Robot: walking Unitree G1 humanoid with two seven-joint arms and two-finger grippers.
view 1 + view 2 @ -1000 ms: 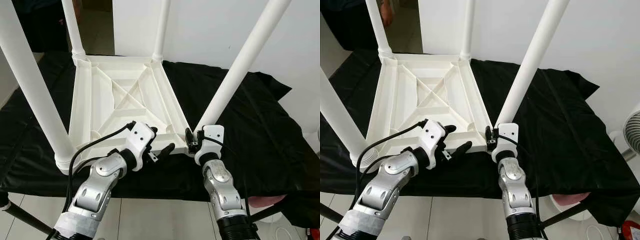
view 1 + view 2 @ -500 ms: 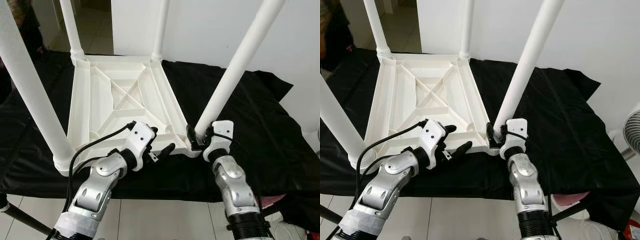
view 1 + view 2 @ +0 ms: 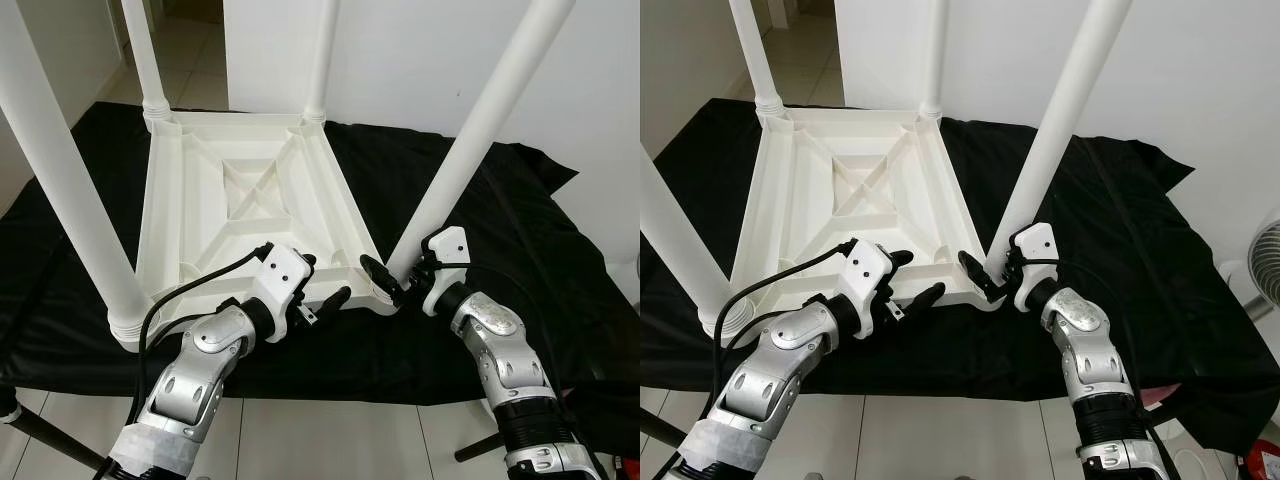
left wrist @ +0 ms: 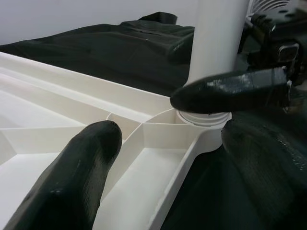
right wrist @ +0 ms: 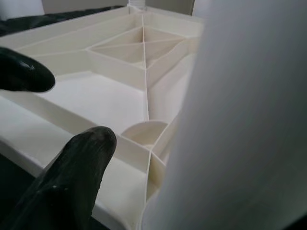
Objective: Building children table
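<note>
Right hand (image 3: 385, 283) spread beside near-right leg (image 3: 470, 150) base; leg axis upright; left hand (image 3: 320, 300) spread at tabletop (image 3: 250, 200) edge.

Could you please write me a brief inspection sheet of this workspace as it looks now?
Surface: black cloth covers the work surface, wrinkled.
Job's things: white table top lies upside down; four white legs stand in its corner sockets, including the near right leg.
Clutter: nothing seen on the cloth.
Grippers: left gripper open at the near rim; right gripper open around the near right leg's base.
Cables: black cable loops over the left arm.
Surroundings: white wall behind; tiled floor below; fan at far right.
</note>
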